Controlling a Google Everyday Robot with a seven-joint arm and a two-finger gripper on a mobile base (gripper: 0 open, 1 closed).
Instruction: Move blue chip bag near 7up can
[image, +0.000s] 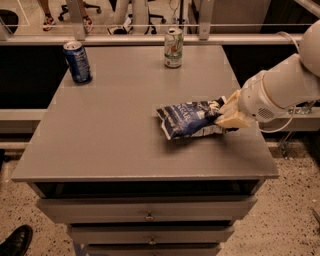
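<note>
In the camera view, the gripper (226, 115) has its jaws pinched on the right edge of the blue chip bag (189, 119). The bag lies mid-right on the counter (110, 135), well apart from the 7up can (173, 48). It looks light, soft and slippery, so that edge seam seems the best hold.

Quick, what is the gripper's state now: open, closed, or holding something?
Gripper: closed on the right end of the blue chip bag, at the right side of the table.
</note>
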